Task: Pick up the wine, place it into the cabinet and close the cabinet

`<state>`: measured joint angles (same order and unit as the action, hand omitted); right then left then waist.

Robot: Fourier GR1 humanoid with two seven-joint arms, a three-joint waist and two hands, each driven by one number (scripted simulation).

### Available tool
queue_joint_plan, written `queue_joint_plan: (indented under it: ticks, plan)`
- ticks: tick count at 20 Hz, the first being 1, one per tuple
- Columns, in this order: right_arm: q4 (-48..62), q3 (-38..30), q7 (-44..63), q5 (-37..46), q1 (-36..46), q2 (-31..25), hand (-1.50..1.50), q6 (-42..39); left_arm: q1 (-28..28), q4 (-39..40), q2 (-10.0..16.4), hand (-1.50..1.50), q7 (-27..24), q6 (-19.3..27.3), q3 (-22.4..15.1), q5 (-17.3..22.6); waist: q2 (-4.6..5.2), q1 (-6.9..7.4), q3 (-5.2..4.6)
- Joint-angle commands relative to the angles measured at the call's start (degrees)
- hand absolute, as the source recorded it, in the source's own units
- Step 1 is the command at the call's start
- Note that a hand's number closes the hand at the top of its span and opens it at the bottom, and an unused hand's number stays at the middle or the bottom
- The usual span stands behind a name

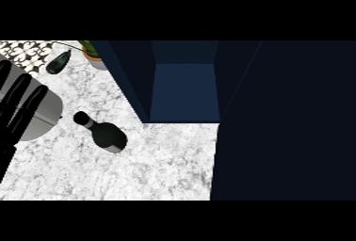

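The counter [167,164] is evenly bright, while the cabinet [184,89] looks dim, perhaps shadowed

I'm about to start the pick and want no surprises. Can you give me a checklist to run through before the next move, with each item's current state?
1. Wine bottle stands free on the counter, nothing touching it: ok.
2. Left hand is open and holding nothing, at the view's left edge: ok.
3. Right hand in view: not ok, it shows nowhere.
4. Cabinet is open: ok.
5. Cabinet's inside has room for the bottle: cannot tell, only part of it shows.
6. Way from the bottle to the cabinet's opening: ok, only bare counter lies between them.
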<state>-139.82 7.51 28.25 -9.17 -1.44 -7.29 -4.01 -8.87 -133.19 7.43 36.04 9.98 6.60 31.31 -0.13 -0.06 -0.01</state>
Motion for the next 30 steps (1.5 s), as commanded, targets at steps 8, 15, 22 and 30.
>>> queue_joint_plan:
  ticks: [8,15,22,30]
  plan:
    - [-8.3,-5.9,8.3,-5.2,2.9,-1.9,-1.5,1.3,1.9,4.3,1.1,-1.5,-3.8,-5.3,6.4,2.9,0.07,-0.13,0.0]
    - [-11.2,-3.6,3.1,-4.5,-4.9,-0.3,-1.5,-1.9,3.1,9.0,5.8,-1.5,-2.1,-9.0,16.4,10.9,-0.03,-0.44,0.02]
    - [-9.7,-4.0,6.7,-2.9,0.1,0.3,-1.5,0.2,5.6,19.9,4.0,-1.5,-8.9,-18.4,14.8,9.8,0.06,-0.34,-0.02]
    - [-12.0,-6.1,10.2,-5.5,0.2,-1.3,-1.5,-1.0,3.2,28.0,5.2,-1.5,-8.5,-19.8,13.9,9.4,0.07,-0.53,0.0]
